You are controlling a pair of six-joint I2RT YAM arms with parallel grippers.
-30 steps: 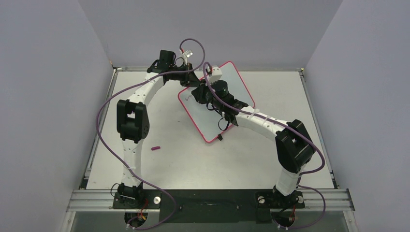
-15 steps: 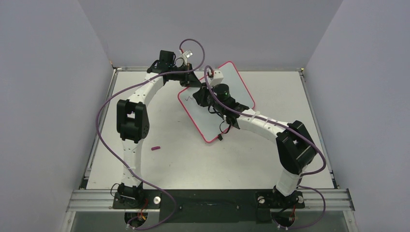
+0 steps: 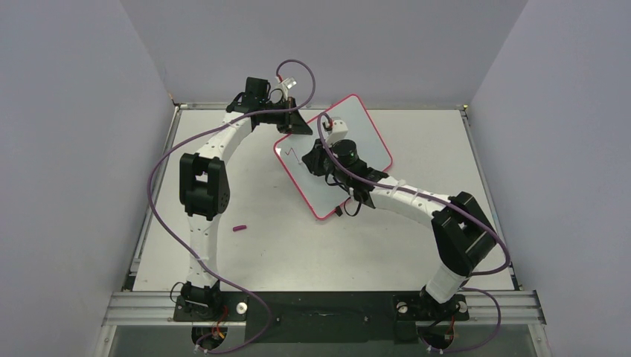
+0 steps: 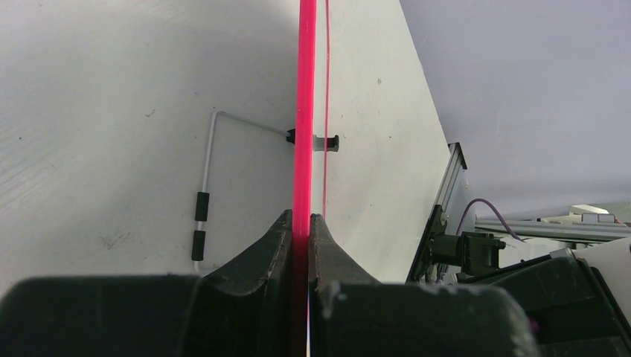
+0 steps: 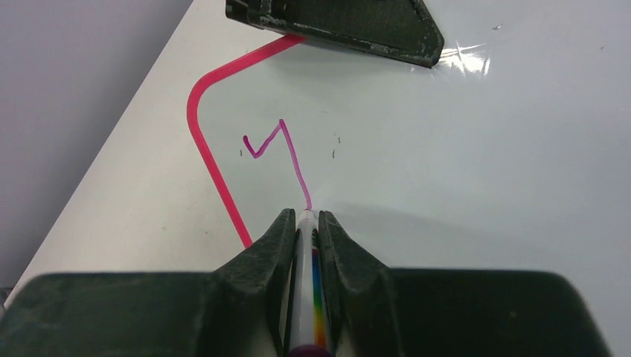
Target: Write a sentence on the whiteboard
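Presently the writing step is under way. The whiteboard sits over the far middle of the table, seemingly propped at a tilt, its red rim pinched between the closed fingers of the left gripper. The right gripper is clamped on a marker pen whose tip touches the board at the foot of the sentence, so far one check-shaped mark near a rounded corner. In my judgement the next move calls for even tip pressure, a clean lift between letters, and a firm left-hand hold on the board.
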